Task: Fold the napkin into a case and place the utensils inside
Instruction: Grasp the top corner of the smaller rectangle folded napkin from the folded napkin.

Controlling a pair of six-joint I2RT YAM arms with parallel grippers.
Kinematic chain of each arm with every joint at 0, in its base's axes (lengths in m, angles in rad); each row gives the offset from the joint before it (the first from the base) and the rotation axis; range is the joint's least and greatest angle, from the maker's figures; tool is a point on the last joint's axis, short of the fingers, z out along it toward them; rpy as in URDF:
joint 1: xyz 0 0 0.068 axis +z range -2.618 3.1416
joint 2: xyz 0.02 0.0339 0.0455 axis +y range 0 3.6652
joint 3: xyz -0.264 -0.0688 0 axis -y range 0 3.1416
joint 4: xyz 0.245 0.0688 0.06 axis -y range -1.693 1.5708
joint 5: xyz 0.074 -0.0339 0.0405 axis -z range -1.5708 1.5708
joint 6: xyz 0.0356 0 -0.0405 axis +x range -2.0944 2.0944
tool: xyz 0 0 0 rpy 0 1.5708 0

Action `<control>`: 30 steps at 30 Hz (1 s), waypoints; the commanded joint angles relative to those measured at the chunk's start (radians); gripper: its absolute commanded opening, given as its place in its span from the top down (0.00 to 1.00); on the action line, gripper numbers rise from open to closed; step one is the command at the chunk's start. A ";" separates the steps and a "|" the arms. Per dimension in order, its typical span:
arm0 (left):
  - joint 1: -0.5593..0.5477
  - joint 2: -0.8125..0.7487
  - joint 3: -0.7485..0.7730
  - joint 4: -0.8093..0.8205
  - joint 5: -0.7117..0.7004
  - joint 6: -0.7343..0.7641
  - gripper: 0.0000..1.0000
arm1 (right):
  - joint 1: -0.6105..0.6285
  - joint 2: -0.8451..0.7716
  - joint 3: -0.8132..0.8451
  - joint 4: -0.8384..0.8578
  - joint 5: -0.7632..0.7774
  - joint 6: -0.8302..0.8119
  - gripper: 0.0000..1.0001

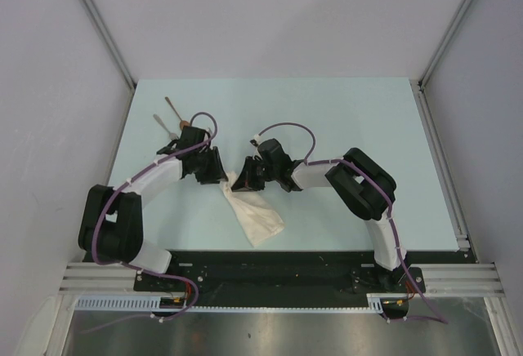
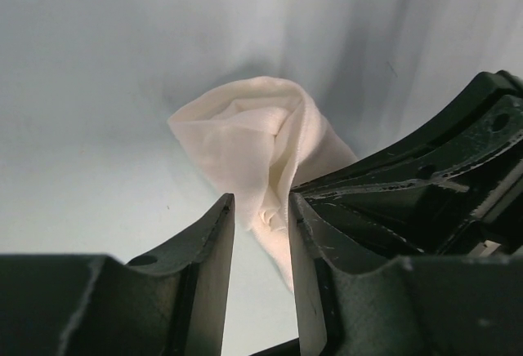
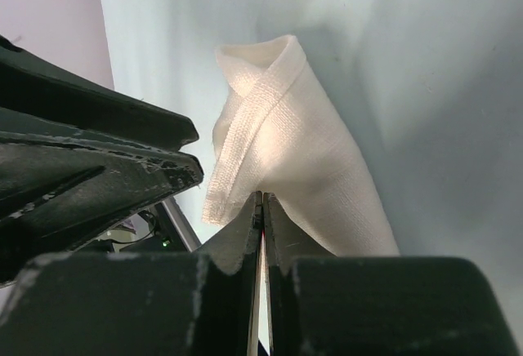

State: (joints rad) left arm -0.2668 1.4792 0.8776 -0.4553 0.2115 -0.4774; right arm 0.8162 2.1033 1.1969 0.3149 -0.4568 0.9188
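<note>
Right end effector [image 3: 261, 202] pinches the napkin [image 3: 306, 140] hem; left end effector [image 2: 260, 207] gapes alongside.

One napkin [image 1: 257, 213], apparently two utensils [image 1: 174, 111]

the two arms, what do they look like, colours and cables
The left arm and right arm have white links between chunky black joints. A thin purple cable runs along each. The fingers are dark, wedge-shaped, with pale scuffs.

The cream napkin [image 1: 255, 213] is folded into a narrow, wrinkled strip. It lies diagonally in front of me with its far end lifted. The silver fork [image 1: 163, 125] and copper-bowled spoon [image 1: 176, 113] lie close together, far left.
</note>
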 commanded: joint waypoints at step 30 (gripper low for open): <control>-0.020 -0.020 0.069 -0.049 -0.035 0.026 0.81 | -0.017 -0.086 -0.010 -0.002 0.000 -0.037 0.94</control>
State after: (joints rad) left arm -0.2813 1.5188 0.9298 -0.4980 0.1856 -0.4515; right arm 0.8032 2.0697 1.1957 0.2974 -0.4568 0.8967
